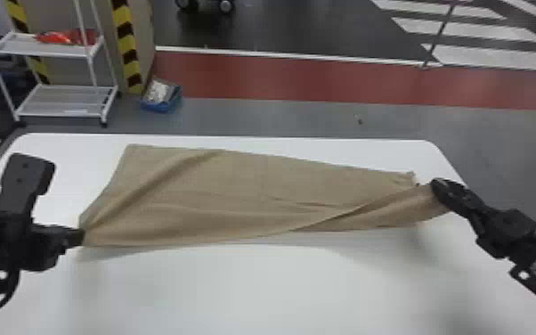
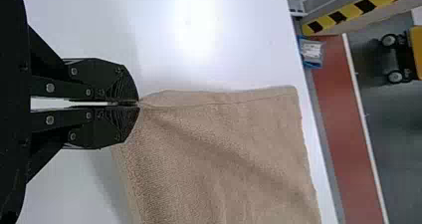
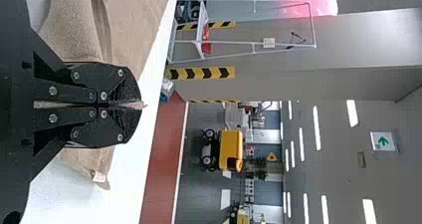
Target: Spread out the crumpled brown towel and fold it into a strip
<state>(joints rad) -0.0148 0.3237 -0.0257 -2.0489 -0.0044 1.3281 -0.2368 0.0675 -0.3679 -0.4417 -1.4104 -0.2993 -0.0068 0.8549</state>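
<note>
On the white table (image 1: 245, 289), the brown towel (image 1: 236, 191) lies wide at the left and twisted at the right. The left gripper (image 2: 138, 103) is closed on its near left corner, and the right gripper (image 1: 436, 187) pinches its right end. It looks soft, light and floppy, so it should bend easily and not break. Holding both corners right at the edge would likely pull it flattest; a middle grab might bunch it.
</note>
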